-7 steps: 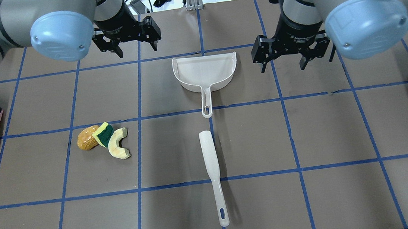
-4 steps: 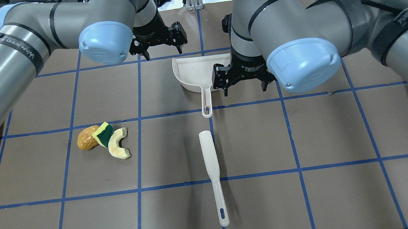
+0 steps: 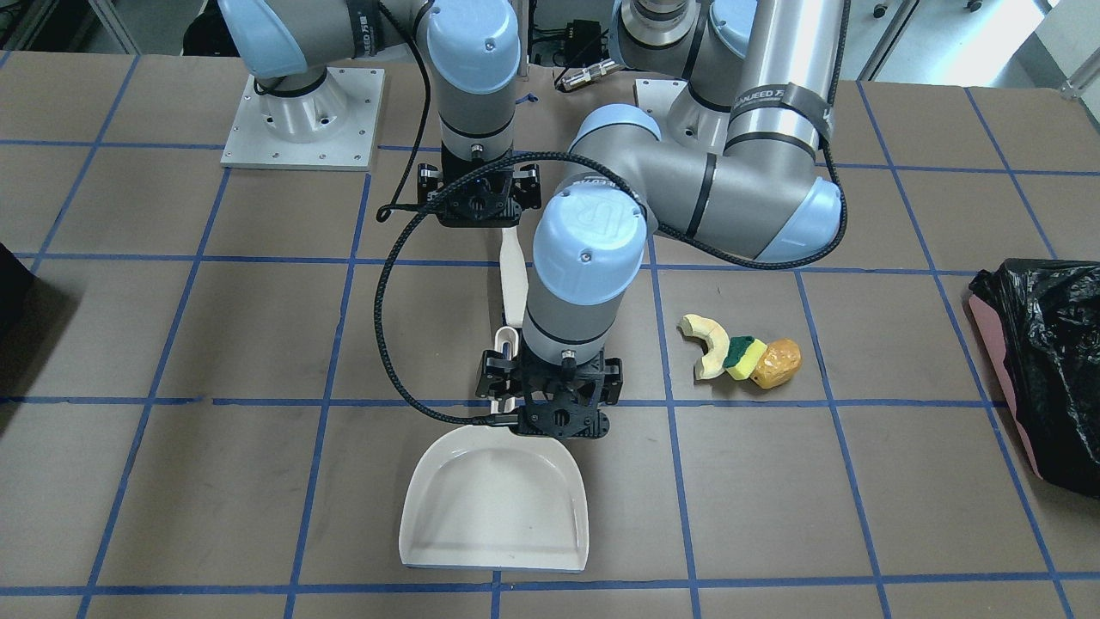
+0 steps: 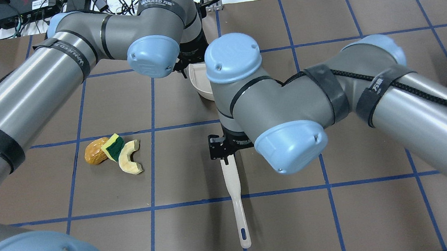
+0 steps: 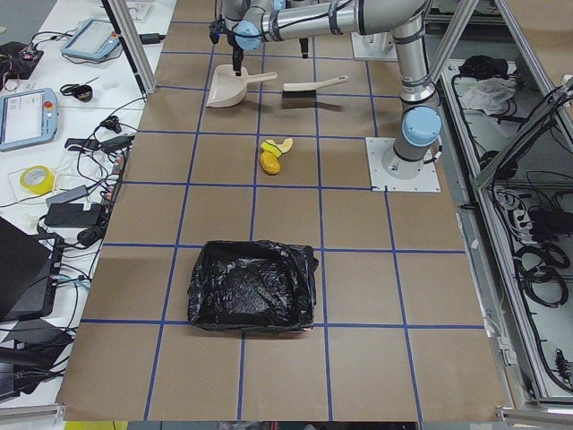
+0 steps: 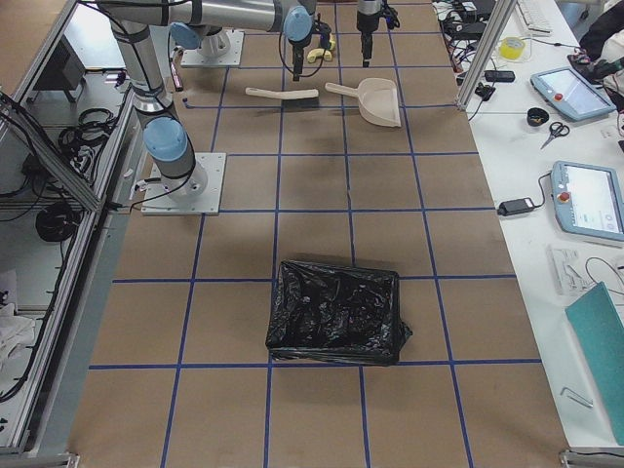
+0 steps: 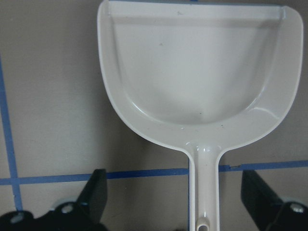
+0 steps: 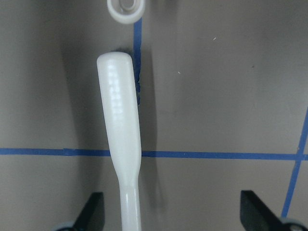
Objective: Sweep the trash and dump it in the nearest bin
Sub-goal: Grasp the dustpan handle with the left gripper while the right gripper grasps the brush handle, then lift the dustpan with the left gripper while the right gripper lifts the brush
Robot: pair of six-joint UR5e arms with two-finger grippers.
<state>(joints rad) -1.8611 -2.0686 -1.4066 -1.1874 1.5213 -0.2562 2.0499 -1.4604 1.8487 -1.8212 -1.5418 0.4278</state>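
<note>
Dustpan [image 3: 494,499] first, closest to the operators' side where I stand: cream plastic, flat on the brown counter [image 3: 859,516] with its blue tape grid. Its wide mouth faces me and its handle points back at the robot. The left gripper [image 3: 550,402] hangs straight down over that handle. From its wrist camera the jaws are spread wide, a finger [image 7: 96,197] on each side of the handle and neither touching it.

Level with that gripper, off to the robot's left, sits the trash in a touching row: a pale crescent slice [image 3: 706,344], a yellow-and-green sponge [image 3: 743,351] and an orange lump [image 3: 778,363]. Further out the same way, at the end of the counter and well apart from the pile, is the bin [image 3: 1044,361], pink-sided with a crinkly black bag. A black-lined box [image 6: 336,312] stands toward the opposite end.

Behind the dustpan, nearly in line with it, lies the white brush [image 3: 514,275]. Its head comes near the tip of the dustpan handle with a small gap, and its own handle runs on toward the robot. The right gripper [image 3: 479,199] is above it with its jaws also spread. Its fingers [image 8: 91,214] stand clear on both sides of the stretch where the head narrows into the handle.

Farthest back, the right arm's base plate [image 3: 301,120] is bolted to the counter.
</note>
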